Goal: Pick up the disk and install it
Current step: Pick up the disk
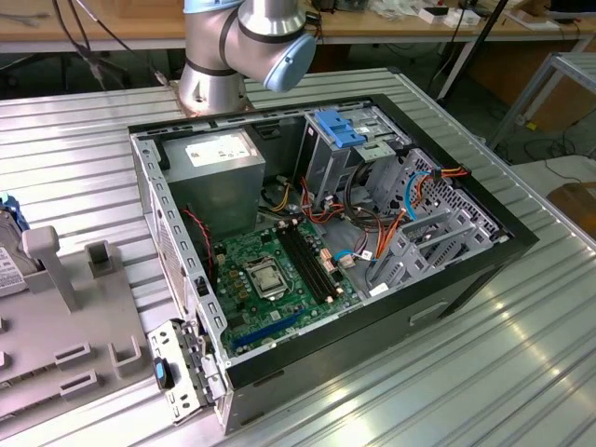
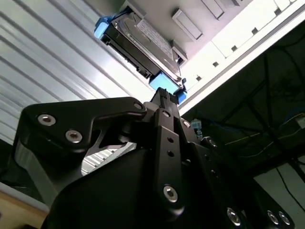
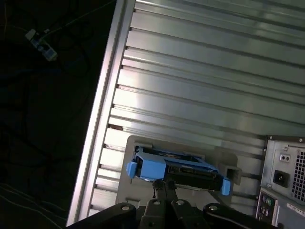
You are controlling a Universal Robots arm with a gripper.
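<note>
The disk (image 2: 140,40) is a dark metal drive in a blue plastic carrier frame with a white label. It stands on edge in a grey holder (image 1: 65,317) on the table. In the exterior view, the disk (image 1: 7,261) peeks in at the far left edge. In the first wrist view, the disk (image 3: 176,171) lies just beyond my gripper (image 3: 163,187). My black gripper (image 2: 164,95) points at the disk's blue end, close to it; contact cannot be judged.
An open computer case (image 1: 507,247) sits mid-table with a green motherboard (image 1: 279,275), a grey power-supply box (image 1: 219,158) and a metal drive cage with blue tabs (image 1: 349,130). The arm's base (image 1: 214,84) stands behind it. The ribbed table's edge (image 3: 102,119) borders a dark drop.
</note>
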